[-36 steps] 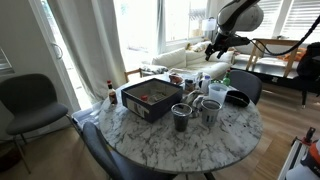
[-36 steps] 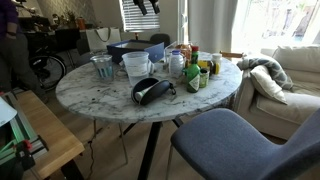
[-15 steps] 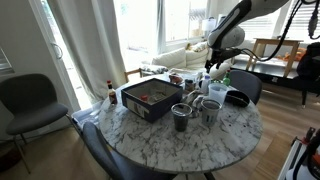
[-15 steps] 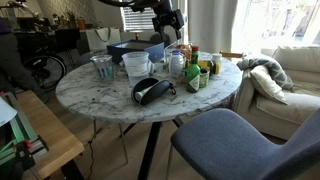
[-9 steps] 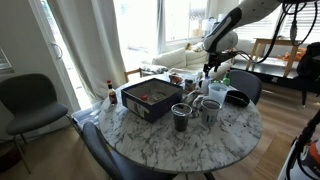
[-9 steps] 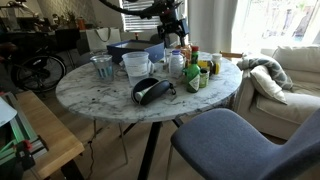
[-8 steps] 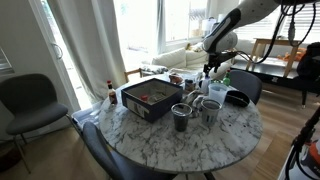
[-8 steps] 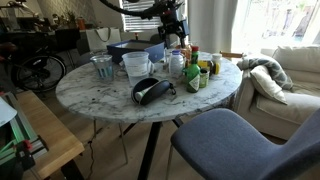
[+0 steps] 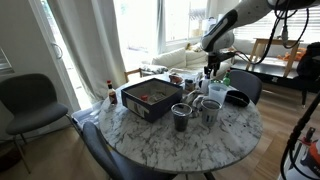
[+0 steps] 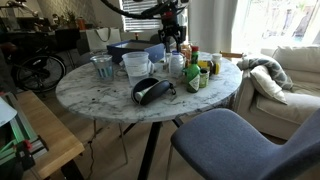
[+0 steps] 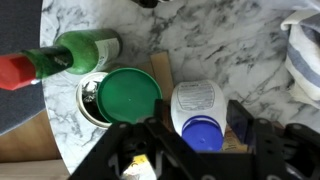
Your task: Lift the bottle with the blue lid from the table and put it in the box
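Wrist view: fingers (image 11: 240,128) spread wide, gripping nothing; the bottle with the blue lid (image 11: 198,108) stands upright between them on the marble worktop (image 11: 210,40); green-lidded jar (image 11: 128,95) just beside it; green bottle with red cap (image 11: 75,52) farther out; in an exterior view the box (image 9: 142,106) sits well apart.

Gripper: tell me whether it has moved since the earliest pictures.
Yes. The gripper has dropped from high above the table to just over the bottle, still off to the side of the box.
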`<act>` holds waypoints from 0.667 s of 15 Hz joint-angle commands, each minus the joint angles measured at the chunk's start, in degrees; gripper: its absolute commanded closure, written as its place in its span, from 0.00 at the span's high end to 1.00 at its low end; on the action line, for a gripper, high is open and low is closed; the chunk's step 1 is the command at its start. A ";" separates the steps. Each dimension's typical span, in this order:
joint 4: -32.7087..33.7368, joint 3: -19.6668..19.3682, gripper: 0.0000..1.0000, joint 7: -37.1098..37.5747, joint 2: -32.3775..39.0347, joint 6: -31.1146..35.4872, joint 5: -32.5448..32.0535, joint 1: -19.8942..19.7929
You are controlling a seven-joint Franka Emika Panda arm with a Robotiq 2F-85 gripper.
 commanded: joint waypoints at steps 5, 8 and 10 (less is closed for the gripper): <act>7.11 3.85 0.93 -0.65 2.53 -8.58 4.98 -3.91; 6.09 3.52 0.90 0.16 1.39 -7.62 4.73 -3.28; 7.01 3.69 1.00 0.15 1.41 -8.21 5.50 -3.47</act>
